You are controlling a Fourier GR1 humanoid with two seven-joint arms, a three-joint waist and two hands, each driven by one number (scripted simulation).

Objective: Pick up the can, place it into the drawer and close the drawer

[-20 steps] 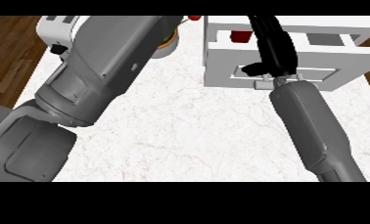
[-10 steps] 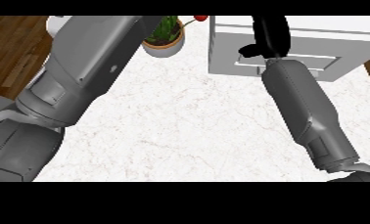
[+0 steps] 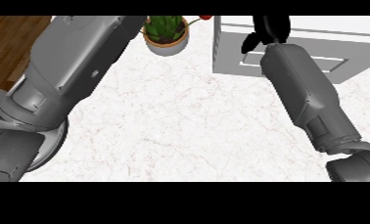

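Overhead, a white marble bench (image 3: pixel 180 120) is filling most of the view, with a strip of brown wooden floor (image 3: pixel 22 42) showing at nine to ten o'clock and a potted plant (image 3: pixel 166 32) sitting at twelve. At one to two o'clock the white drawer (image 3: pixel 239 52) is standing closed, and the right hand (image 3: pixel 269 28) is lying over its front with fingers pointing away, relaxed and gripping nothing. No can is showing anywhere, and the left hand is lying out of view beyond its grey forearm (image 3: pixel 72 71).

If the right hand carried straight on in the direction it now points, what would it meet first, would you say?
Probably the white drawer unit. The right hand points away from the robot and already lies over the unit's front. How near it is in depth cannot be told.
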